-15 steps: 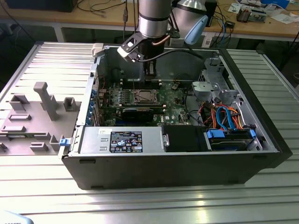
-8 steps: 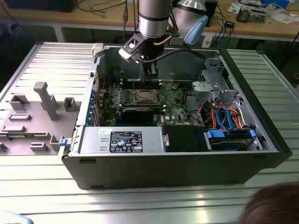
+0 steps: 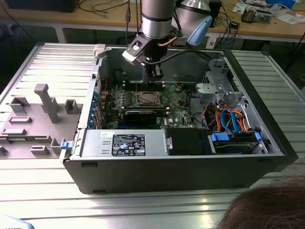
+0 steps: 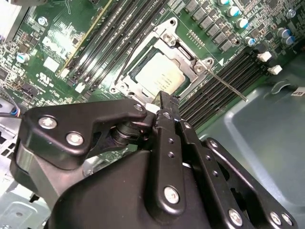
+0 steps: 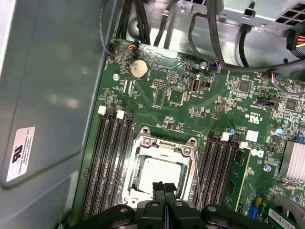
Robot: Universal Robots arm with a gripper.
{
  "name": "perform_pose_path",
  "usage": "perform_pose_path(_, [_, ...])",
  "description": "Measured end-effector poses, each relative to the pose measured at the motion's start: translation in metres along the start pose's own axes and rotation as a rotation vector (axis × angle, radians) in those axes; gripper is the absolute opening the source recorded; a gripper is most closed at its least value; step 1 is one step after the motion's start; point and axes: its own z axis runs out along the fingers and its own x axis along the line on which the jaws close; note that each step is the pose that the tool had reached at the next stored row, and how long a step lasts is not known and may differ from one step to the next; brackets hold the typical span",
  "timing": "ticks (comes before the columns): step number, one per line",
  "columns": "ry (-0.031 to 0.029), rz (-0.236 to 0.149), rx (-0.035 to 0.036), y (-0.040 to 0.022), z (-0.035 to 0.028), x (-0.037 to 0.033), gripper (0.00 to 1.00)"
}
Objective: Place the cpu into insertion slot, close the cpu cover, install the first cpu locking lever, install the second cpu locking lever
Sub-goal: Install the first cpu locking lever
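Clenched, empty end effector (image 5: 164, 186) hovers above the square silver cpu (image 5: 153, 172), flat and face-up inside the cpu cover (image 5: 164, 149).

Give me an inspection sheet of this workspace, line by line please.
Surface: ribbed metal table carrying an open computer case.
Job's things: cpu seated under the lowered cpu cover; a thin lever juts out sideways.
Clutter: grey plastic fixture beside the case.
Gripper: gripper shut, nothing between its fingers, just above the cpu.
Cables: orange and blue cables inside the case.
Surroundings: workbench behind; a person's hair at the near edge.
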Motion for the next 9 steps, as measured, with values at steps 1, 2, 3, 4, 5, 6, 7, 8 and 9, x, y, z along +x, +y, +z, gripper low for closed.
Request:
perform_pose_path(1, [-0.0001, -0.006, -0.0001, 0.0000, 0.0000, 0.0000, 0.11])
perform_pose_path(2, [-0.0001, -0.013, -0.0001, 0.0000, 0.0000, 0.0000, 0.11])
perform_pose_path(3, [-0.0002, -0.019, -0.0002, 0.0000, 0.0000, 0.0000, 0.11])
perform_pose_path(4, [-0.0003, -0.028, -0.0003, 0.0000, 0.0000, 0.0000, 0.11])
perform_pose_path(5, [-0.0004, -0.041, -0.0004, 0.0000, 0.0000, 0.0000, 0.11])
perform_pose_path(6, [-0.0005, -0.051, -0.0005, 0.0000, 0.0000, 0.0000, 0.11])
perform_pose_path(7, [-0.0006, -0.056, -0.0006, 0.0000, 0.0000, 0.0000, 0.11])
perform_pose_path(8, [-0.0007, -0.062, -0.0006, 0.0000, 0.0000, 0.0000, 0.11])
perform_pose_path(9, [-0.0007, -0.068, -0.0006, 0.0000, 0.0000, 0.0000, 0.11])
